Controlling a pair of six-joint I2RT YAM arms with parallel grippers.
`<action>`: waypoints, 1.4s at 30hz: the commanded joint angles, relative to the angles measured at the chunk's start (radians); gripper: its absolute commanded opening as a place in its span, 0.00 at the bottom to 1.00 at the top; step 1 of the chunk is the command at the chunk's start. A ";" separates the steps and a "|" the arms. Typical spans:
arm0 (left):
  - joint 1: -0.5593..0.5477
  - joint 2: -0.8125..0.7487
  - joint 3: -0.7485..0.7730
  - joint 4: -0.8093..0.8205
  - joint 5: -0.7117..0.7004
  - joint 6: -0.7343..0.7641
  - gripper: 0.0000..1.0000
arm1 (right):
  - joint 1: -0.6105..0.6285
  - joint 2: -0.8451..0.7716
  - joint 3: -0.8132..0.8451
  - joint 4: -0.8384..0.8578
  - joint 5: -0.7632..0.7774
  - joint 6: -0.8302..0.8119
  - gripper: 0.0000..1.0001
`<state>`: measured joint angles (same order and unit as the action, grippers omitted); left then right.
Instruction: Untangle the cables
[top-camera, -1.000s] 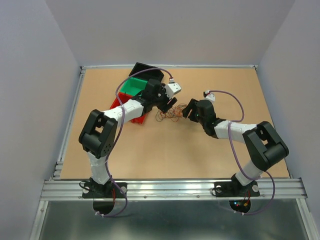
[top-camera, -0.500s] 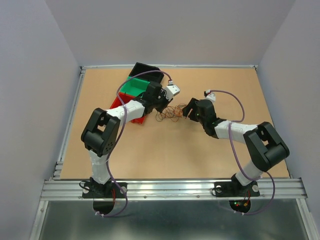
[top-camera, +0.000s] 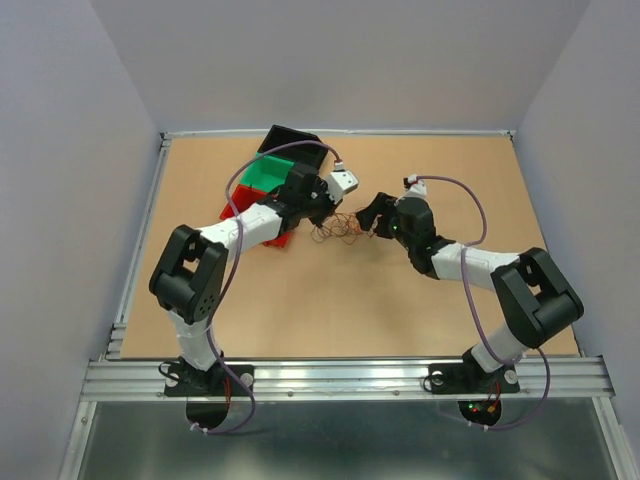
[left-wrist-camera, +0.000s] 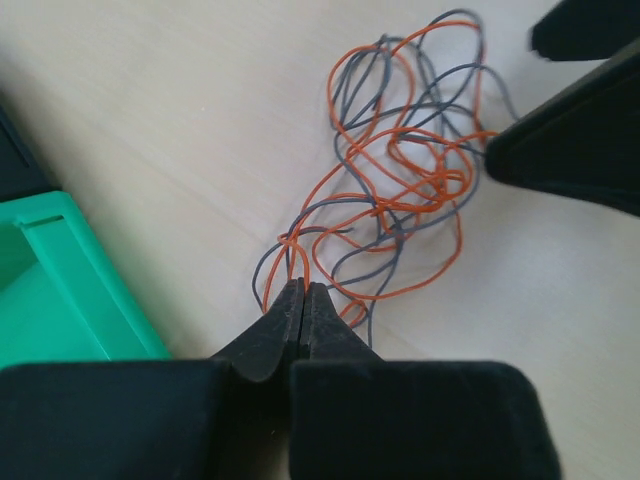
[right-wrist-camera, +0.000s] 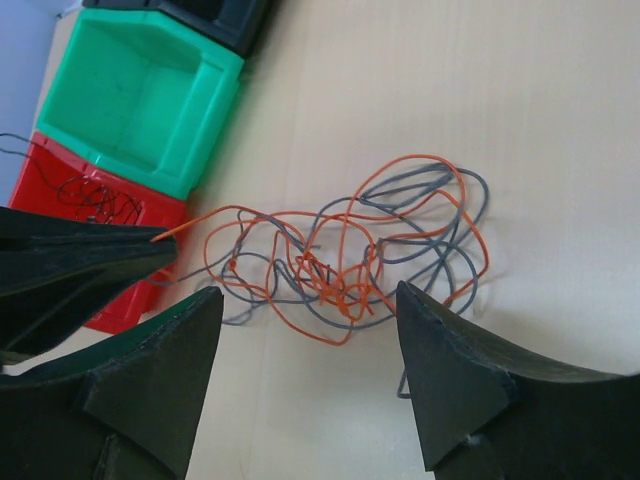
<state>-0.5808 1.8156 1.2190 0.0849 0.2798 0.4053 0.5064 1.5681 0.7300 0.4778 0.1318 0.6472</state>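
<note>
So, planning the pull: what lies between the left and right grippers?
The cables, an orange-grey tangle; the left gripper pinches one strand, the right gripper is open beside it. Top view shows it.

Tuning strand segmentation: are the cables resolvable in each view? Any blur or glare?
Top external: the cables are a small tangle of thin loops, some strands separable; even light, no glare. Left wrist: strands sharp, soft shadows; left gripper black, featureless. Right wrist: strands sharp, right gripper near lens slightly soft.

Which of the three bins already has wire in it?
The red bin: the right wrist view shows thin dark strands lying inside. The green bin next to it is bare inside; the black bin has its interior mostly out of view.
</note>
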 joint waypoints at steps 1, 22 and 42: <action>-0.001 -0.150 -0.016 0.032 0.151 0.017 0.00 | 0.023 -0.049 -0.030 0.119 -0.067 -0.089 0.76; 0.001 -0.461 -0.115 -0.002 0.391 0.082 0.00 | 0.072 -0.016 -0.037 0.254 -0.179 -0.192 0.67; -0.001 -0.521 0.491 -0.177 0.110 -0.022 0.00 | 0.121 0.099 0.055 0.127 0.000 -0.113 0.06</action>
<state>-0.5812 1.2953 1.5429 -0.0715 0.5083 0.4316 0.6235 1.6821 0.7322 0.6277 0.0269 0.5026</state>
